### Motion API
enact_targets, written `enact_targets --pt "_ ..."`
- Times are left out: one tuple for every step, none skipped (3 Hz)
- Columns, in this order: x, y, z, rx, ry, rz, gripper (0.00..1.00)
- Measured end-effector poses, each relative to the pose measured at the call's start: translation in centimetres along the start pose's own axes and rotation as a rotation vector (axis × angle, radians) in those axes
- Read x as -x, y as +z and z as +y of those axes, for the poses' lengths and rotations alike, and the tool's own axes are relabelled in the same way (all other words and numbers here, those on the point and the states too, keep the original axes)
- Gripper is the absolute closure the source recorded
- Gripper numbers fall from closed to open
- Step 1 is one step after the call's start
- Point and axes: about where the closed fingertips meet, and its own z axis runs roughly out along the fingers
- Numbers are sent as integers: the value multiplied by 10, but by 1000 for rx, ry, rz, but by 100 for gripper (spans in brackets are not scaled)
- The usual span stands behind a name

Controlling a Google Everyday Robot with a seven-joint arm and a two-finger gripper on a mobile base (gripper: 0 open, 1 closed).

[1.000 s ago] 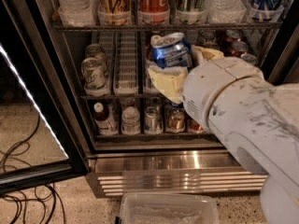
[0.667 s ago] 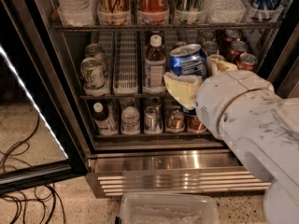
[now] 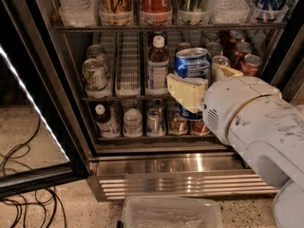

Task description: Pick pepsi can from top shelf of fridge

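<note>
Gripping the pepsi can (image 3: pixel 192 63) in the gripper (image 3: pixel 203 82), cream pads (image 3: pixel 185 93) pressing closed on its blue sides. Carrying it rightward and slightly lower than a second ago, and righting it from its earlier tilt. Leaving the top shelf (image 3: pixel 166 27) well above the gripper, with the capped bottle (image 3: pixel 157 70) just to its left and behind. Judging the lift as done, with only the drawing back clear of the fridge (image 3: pixel 190 179) apparently remaining.
</note>
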Motion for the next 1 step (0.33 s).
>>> enact_targets --pt "3 0 3 0 -55 -3 100"
